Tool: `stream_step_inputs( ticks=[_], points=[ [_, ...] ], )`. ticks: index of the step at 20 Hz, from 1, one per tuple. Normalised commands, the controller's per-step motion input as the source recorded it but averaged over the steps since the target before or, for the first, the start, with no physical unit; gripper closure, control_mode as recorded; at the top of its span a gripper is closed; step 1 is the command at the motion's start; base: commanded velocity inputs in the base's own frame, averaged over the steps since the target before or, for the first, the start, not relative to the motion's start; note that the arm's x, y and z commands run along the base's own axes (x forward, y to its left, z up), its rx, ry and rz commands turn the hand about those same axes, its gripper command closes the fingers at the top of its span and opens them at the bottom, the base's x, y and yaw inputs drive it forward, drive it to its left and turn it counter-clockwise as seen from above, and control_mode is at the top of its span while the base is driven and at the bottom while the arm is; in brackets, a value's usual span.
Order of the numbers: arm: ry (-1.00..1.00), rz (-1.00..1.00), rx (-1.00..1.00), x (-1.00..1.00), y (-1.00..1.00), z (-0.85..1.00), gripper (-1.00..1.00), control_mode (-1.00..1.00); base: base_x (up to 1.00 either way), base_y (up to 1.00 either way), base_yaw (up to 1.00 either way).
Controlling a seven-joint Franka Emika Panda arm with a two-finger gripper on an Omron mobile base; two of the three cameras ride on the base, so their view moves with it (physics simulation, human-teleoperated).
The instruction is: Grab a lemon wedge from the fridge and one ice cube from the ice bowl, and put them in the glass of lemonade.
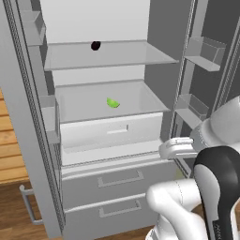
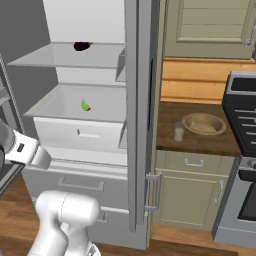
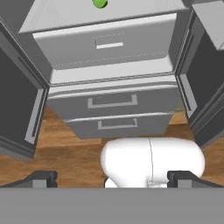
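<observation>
Left base view: fridge (image 1: 28, 140) with both doors swung open, white shelves bare but for two small items. Lemon wedge (image 1: 112, 103) lying near the middle of the lower white tray, just above a pull-out drawer. Dark round item (image 1: 95, 45) sitting toward the back edge of the shelf above. Right base view: bowl (image 2: 203, 123) and glass (image 2: 178, 131) close together on the brown counter right of the fridge. Hand view: gripper (image 3: 112, 179) with fingers spread wide apart, holding nothing, pointed at the two lower drawers.
</observation>
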Motion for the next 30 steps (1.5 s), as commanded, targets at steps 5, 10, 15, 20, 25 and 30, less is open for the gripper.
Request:
stream_step_inputs(
  ticks=[5,10,15,20,25,30],
  points=[
    [0.0,0.0,0.0,0.0,0.0,0.0,-1.0,1.0,0.44,0.1,0.0],
    [0.0,0.0,0.0,0.0,0.0,0.0,-1.0,1.0,0.59,0.23,0.0],
    [0.0,0.0,0.0,0.0,0.0,0.0,-1.0,1.0,0.39,0.22,0.0],
    [0.0,0.0,0.0,0.59,0.24,0.0,-1.0,-1.0,0.0,0.0,0.0],
    [0.0,0.0,-0.01,1.0,0.33,0.0,-1.0,-1.0,0.0,0.0,0.0],
    [0.0,0.0,-0.01,1.0,0.02,-0.19,-1.0,-1.0,0.0,0.0,0.0]
  ],
)
